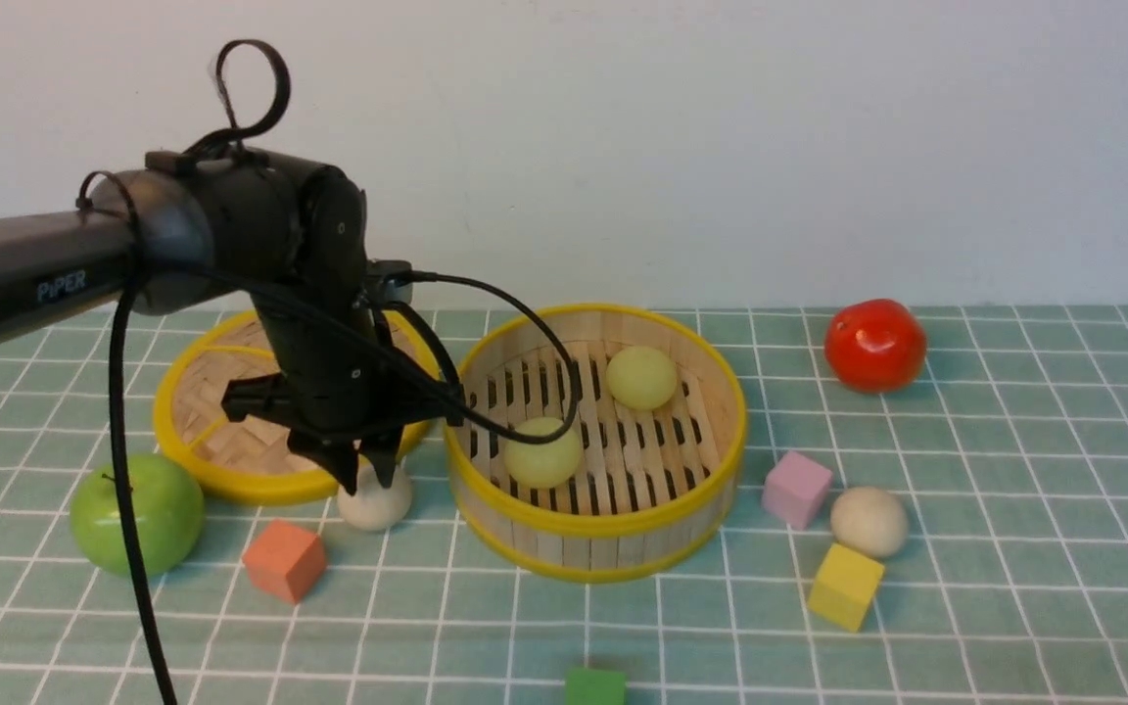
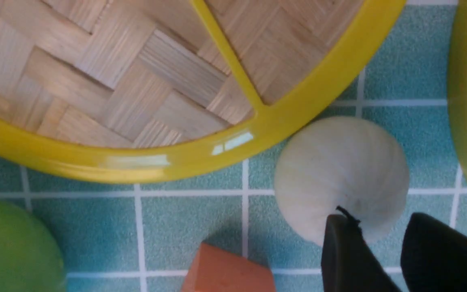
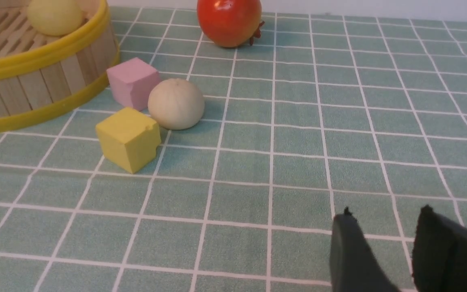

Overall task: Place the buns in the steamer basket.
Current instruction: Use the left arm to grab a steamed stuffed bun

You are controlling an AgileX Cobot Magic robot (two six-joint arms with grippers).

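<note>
Farthest left of the steamer basket (image 1: pixel 595 526) on the table (image 1: pixel 446 646) sits a green apple (image 1: pixel 137 513). Nearer the basket, still on its left, lie the woven lid (image 1: pixel 236 487) and, in front of the lid, an orange block (image 1: pixel 285 560). A cream bun (image 1: pixel 375 501) rests between lid and basket. Over it, the left gripper (image 1: pixel 368 487) points down, its jaws parted partway, with no grip on the bun. Inside the basket are two pale green buns (image 1: pixel 543 453). A green block (image 1: pixel 595 686) lies in front of the basket. To its right come a pink block (image 1: pixel 797 490), a yellow block (image 1: pixel 846 587), another cream bun (image 1: pixel 869 523) and, farther back, a pomegranate (image 1: pixel 875 345). The right gripper (image 3: pixel 386 210), seen in its wrist view, has its jaws apart, holding nothing.
</note>
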